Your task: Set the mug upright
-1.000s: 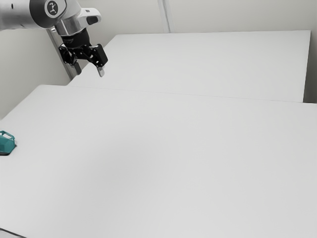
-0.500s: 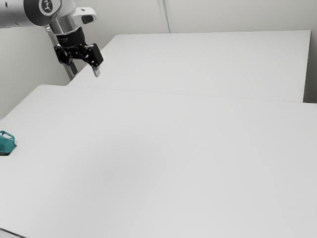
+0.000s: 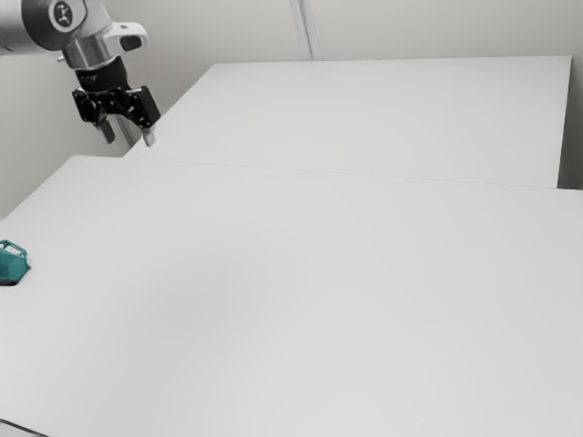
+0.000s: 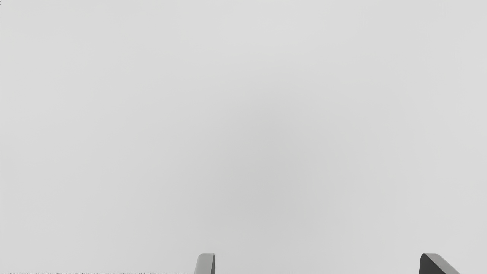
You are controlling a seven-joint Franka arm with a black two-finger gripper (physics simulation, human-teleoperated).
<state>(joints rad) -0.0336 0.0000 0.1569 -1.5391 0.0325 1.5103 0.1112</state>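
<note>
– where's the tool (image 3: pixel 128 140), partner?
– up above the worktop (image 3: pixel 301 291), fingers spread wide open!
– and the mug (image 3: pixel 13 265)?
– teal, resting on the worktop, partly cut off at the exterior view's left edge, handle uppermost!

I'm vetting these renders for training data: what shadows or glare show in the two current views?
Exterior view: soft, even light on the table, no harsh glare; a dark strip under the teal mug, shadow or base, I can't tell. Wrist view: a broad, soft-edged dim patch, no hard shadow; the jaws' inner faces look dark.
</note>
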